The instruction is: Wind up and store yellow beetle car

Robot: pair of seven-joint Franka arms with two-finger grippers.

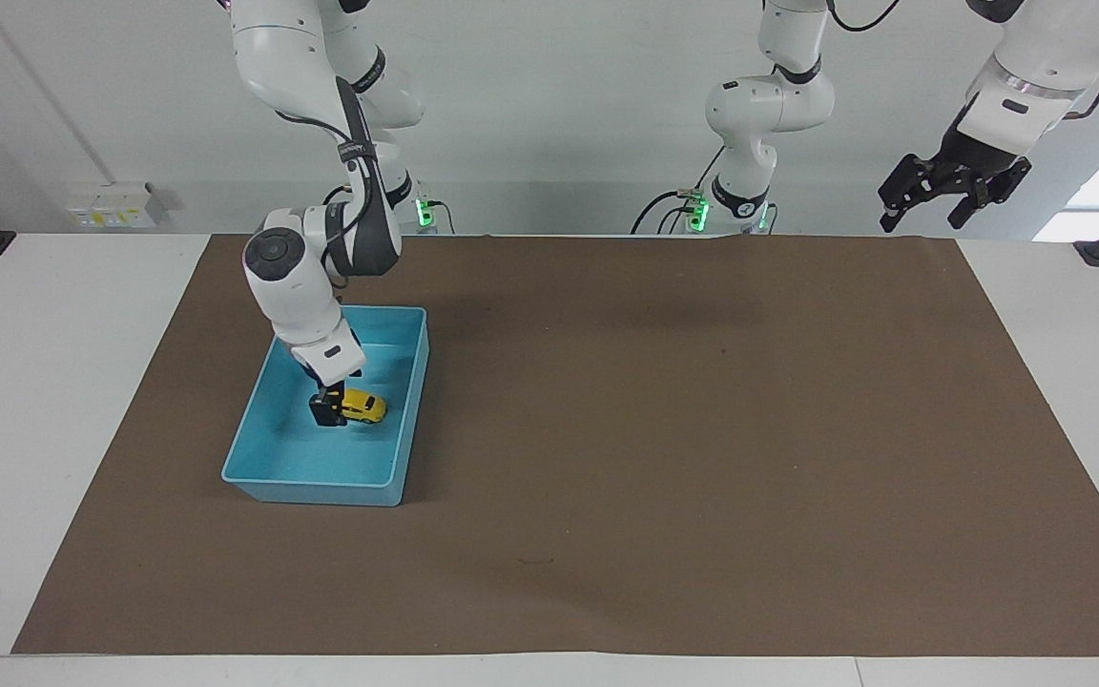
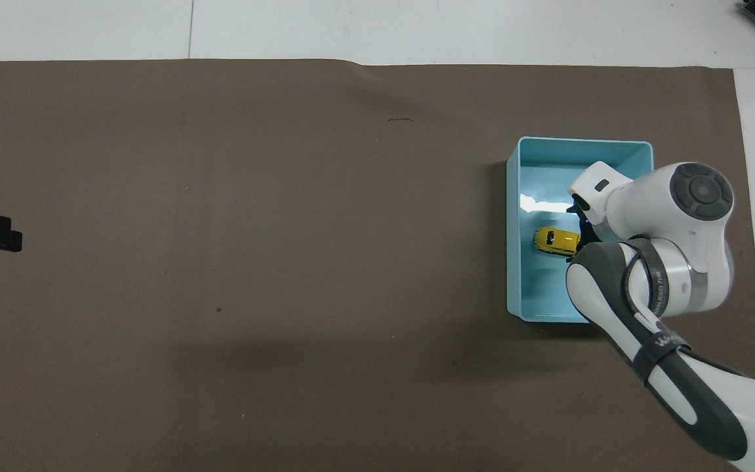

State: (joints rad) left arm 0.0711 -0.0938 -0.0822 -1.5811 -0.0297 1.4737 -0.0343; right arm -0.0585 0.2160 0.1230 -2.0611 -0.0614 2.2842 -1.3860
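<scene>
Small bright yellow beetle-shaped toy car [image 1: 362, 407] sits on its wheels on the floor of the light blue plastic bin [image 1: 259, 472], at the right arm's end of the brown paper-covered table [image 1: 654, 429]. Right gripper [image 1: 325, 411] is down in the bin with its fingers spread, nothing held, at one end of the car; the car's long axis runs from it toward the left arm's end. Judgement: store step looks done, only a straight lift-out remains. Left gripper [image 1: 950, 186] waits, open, high over the table's edge.
</scene>
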